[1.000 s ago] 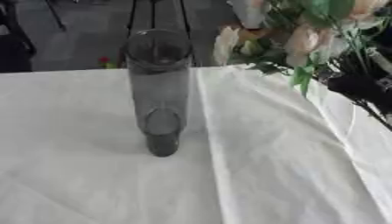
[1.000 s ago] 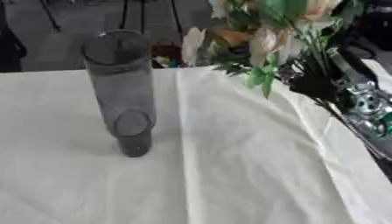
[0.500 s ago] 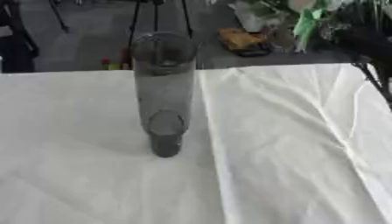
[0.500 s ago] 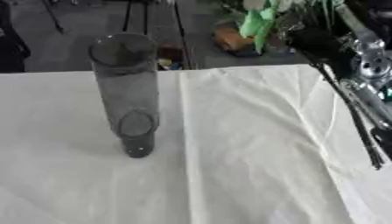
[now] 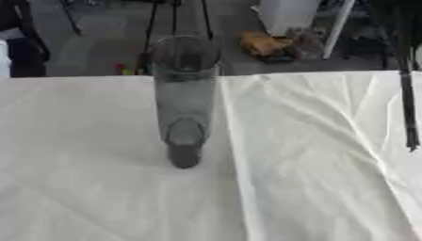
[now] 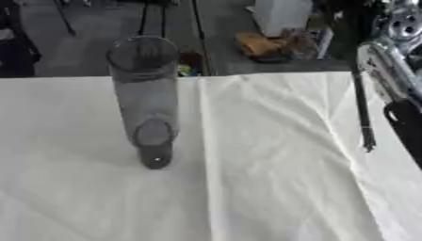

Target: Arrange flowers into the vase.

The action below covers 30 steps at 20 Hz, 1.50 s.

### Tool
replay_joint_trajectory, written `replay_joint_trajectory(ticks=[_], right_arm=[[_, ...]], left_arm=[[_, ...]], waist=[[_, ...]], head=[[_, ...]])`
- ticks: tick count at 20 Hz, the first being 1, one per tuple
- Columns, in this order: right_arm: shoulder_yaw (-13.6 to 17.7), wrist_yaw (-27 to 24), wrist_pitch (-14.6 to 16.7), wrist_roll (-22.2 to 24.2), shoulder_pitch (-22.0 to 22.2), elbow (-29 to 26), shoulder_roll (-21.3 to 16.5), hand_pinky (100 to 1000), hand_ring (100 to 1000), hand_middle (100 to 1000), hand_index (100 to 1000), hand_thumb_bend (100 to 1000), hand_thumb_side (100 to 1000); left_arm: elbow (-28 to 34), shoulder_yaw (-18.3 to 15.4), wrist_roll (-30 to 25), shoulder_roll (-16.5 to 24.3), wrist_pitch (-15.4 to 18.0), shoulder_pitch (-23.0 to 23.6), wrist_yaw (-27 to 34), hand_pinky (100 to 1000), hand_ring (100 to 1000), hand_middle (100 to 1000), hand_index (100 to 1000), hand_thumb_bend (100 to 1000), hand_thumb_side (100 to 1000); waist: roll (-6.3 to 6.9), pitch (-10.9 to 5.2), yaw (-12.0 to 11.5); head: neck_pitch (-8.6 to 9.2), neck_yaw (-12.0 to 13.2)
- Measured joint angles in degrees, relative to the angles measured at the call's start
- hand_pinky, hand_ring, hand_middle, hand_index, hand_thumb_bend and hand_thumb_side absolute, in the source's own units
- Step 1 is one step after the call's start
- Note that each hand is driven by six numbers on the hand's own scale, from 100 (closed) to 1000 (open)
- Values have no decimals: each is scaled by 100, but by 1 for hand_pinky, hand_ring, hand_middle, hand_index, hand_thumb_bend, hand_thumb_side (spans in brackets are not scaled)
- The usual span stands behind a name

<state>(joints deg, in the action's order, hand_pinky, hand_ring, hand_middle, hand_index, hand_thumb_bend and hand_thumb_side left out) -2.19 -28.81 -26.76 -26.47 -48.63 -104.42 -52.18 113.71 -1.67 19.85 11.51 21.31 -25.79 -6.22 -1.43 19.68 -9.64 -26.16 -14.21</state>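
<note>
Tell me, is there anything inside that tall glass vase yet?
Nothing shows inside the vase: through its smoky glass you see only the white cloth, the dark floor behind and its own thick base. No stems or flowers are in it. Whether it holds water cannot be told.

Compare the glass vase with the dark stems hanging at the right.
The vase is wide, smoky and see-through; the stems are thin, dark and opaque. The vase stands on the white tablecloth; the stems hang above it, tips down. The vase holds nothing. Both run roughly upright.
</note>
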Motion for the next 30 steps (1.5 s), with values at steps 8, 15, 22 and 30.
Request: replay_joint_trajectory(ticks=[8,15,22,30], right_arm=[[-33,-302,577,-294,-607,313,241,100,100,100,100,100,352],[-25,-488,1433,-471,-919,384,413,100,100,100,100,100,358],[8,-541,2137,-570,-1093,258,568,100,100,100,103,100,363],[75,-621,2584,-766,-1337,102,811,100,100,100,106,100,371]], left_arm=[[0,37,-47,1,-6,5,16,735,783,768,831,100,1000],[0,67,-67,2,-13,6,43,735,783,768,831,100,1000],[0,70,-76,2,-12,6,58,735,783,768,831,100,1000],[0,103,-118,2,-11,1,66,736,783,769,831,100,1000]], waist=[[-26,0,-88],[-50,2,-156],[-48,46,-200],[-50,116,-301]], head=[[-1,-28],[12,-55],[118,-58],[212,-133]])
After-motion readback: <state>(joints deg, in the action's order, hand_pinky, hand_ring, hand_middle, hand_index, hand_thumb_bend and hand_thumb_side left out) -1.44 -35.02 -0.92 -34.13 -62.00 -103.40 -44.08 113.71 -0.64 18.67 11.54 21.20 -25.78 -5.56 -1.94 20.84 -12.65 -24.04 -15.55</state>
